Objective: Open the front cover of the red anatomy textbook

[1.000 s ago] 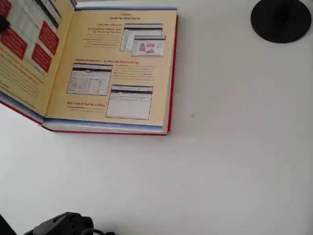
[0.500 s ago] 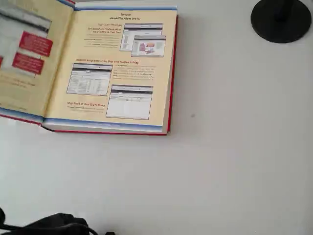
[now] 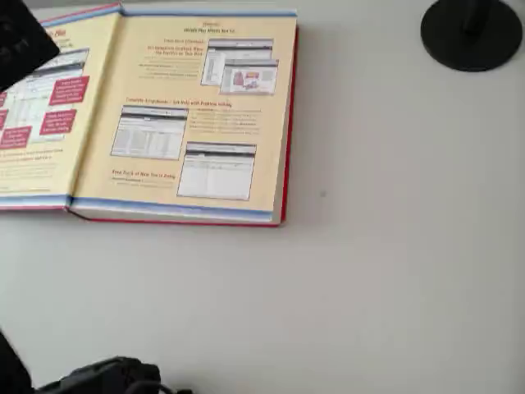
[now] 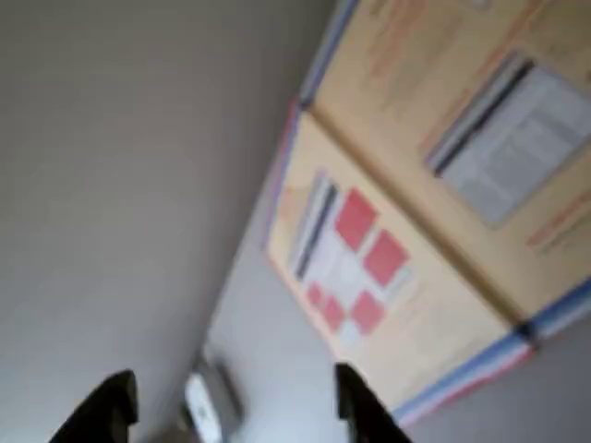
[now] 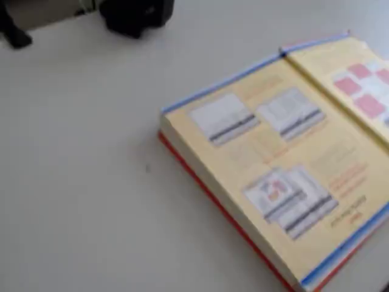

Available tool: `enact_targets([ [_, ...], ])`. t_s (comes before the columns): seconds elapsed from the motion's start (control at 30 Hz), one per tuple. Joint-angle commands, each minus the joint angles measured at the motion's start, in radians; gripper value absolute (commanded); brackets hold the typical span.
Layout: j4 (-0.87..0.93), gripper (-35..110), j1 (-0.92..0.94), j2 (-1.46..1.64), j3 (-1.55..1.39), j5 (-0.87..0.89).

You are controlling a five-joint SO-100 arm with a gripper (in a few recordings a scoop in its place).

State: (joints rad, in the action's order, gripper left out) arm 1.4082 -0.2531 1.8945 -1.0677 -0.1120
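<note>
The red anatomy textbook [image 3: 197,123] lies open on the white worktop [image 3: 369,271]. Its front cover [image 4: 369,277] is folded fully over and rests flat, yellow inner face up with the red boxes showing. In the wrist view the cover lies directly below and ahead of the tool [image 4: 231,406], clear of both fingers.

Tool state: the two dark fingers stand well apart with nothing between them (only bare worktop and a small pale object, too blurred to identify, show in the gap). The tool is raised above the cover and touches nothing.

Step in hand: judged from the cover's flat position, the opening step appears complete, and the present phase is withdrawal from the book.

Next move, as a judgement: lift the tool up and away from the cover's outer edge. Keep the fingers apart so that they do not catch the board or drag it back toward the page block. No further contact with the book appears necessary.

A black round disc [image 3: 470,33] sits on the worktop, well apart from the tool, beyond the book's far side.
</note>
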Motion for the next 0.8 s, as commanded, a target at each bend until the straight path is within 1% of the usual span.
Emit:
enact_targets([
  [0.0, 0.067, 26, 0.152, 0.12, 0.031, 0.025],
  [0.13, 0.061, 24, 0.216, 0.252, -0.135, 0.028],
  [0.37, -0.014, 21, 0.255, 0.568, -0.592, 0.028],
  [0.47, -0.061, 16, 0.264, 0.707, -0.795, 0.028],
  [0.63, -0.084, 4, 0.275, 0.882, -1.066, 0.049],
  [0.77, -0.13, 0, 0.288, 1.058, -1.308, 0.049],
])
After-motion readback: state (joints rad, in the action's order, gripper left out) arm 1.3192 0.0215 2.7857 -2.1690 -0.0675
